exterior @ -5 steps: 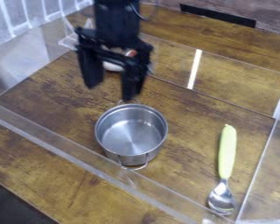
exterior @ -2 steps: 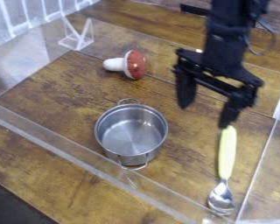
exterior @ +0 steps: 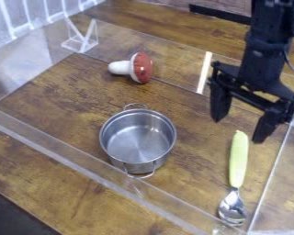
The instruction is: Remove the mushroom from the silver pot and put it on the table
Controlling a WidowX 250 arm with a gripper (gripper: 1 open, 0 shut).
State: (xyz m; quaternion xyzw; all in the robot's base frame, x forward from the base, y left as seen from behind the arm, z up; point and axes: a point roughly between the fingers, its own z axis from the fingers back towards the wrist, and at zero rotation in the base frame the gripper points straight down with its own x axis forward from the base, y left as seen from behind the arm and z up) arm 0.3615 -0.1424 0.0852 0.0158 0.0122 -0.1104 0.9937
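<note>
Surface: wood-plank table (exterior: 63, 101) inside clear walls | mushroom (exterior: 135, 67) lying on its side near far edge, outside empty pot (exterior: 139, 139) | gripper (exterior: 250, 117) hanging wide open, empty, above spoon (exterior: 237, 174) by right edge | risk: descending fingers may be knocking spoon.

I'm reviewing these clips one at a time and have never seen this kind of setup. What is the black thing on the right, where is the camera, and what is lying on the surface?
The black thing is the robot arm's gripper, a two-fingered claw pointing down at the table. Its jaws are open and hold nothing. There is one camera, looking down at an angle from the front of a dark wooden table edged by clear plastic walls. On the wood sit a shiny silver pot, which looks empty, a red-capped toy mushroom lying on its side behind the pot, and a yellow-handled spoon at the right, just below the gripper. So the mushroom is already out of the pot.
</note>
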